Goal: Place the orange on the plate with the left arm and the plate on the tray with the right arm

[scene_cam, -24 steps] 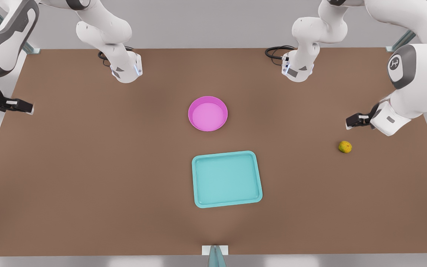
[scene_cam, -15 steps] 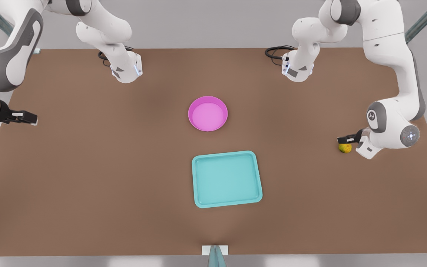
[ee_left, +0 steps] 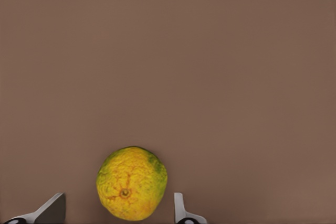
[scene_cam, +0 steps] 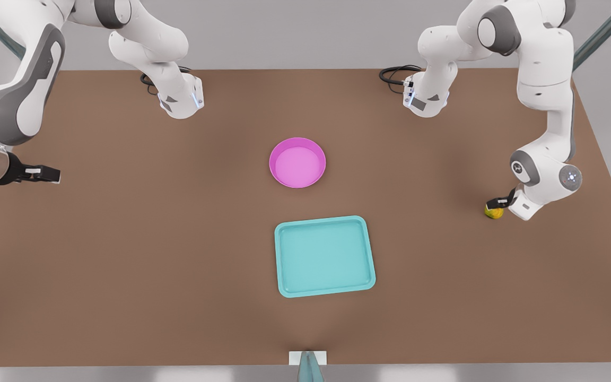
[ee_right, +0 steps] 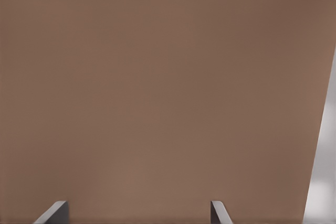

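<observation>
Right gripper (scene_cam: 53, 174) is hovering at the table's (scene_cam: 178, 239) edge on the front view's left, jaws spread wide and holding nothing. In the right wrist view its two fingertips (ee_right: 55, 211) are standing far apart over bare brown tabletop (ee_right: 157, 87), with the pale table border running past one side. Its arm is reaching in low from the front view's left, forearm sloping down, hand pointing toward the table's middle.

Plate (scene_cam: 297, 162), pink and empty, is sitting well clear of both sets of jaws, mid-table. Tray (scene_cam: 325, 256), turquoise and also empty, is lying just nearer the camera than the plate, apart from it.

Left gripper (scene_cam: 495, 205) is hanging right over the orange (scene_cam: 494, 213) on the front view's right. Jaws are parted wider than the fruit. In the left wrist view the orange (ee_left: 132, 183) is lying between the fingertips (ee_left: 179, 208), a gap showing on each side, neither pad touching. Fruit is resting on the table, not gripped. The left arm is folding down steeply from above, elbow high, wrist bent toward the fruit.
</observation>
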